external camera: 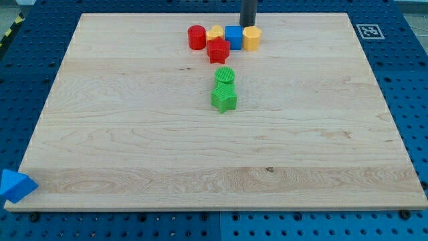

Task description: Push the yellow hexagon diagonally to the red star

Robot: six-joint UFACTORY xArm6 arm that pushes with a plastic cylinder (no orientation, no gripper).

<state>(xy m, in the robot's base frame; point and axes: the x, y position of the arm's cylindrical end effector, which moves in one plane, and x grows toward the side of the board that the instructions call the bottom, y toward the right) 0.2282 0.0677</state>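
The yellow hexagon (pixel 251 38) stands near the board's top edge, touching the right side of a blue cube (pixel 233 37). The red star (pixel 219 51) lies below and to the left of the cube, touching it. My tip (pixel 248 25) is just above the yellow hexagon, at its upper edge and close to or touching it. The dark rod rises out of the view's top.
A red cylinder (pixel 196 37) and a second yellow block (pixel 215 32) sit left of the blue cube. A green cylinder (pixel 225 75) and a green star (pixel 224 98) stand below the red star. A blue triangle (pixel 15 185) lies over the wooden board's left edge at the bottom left.
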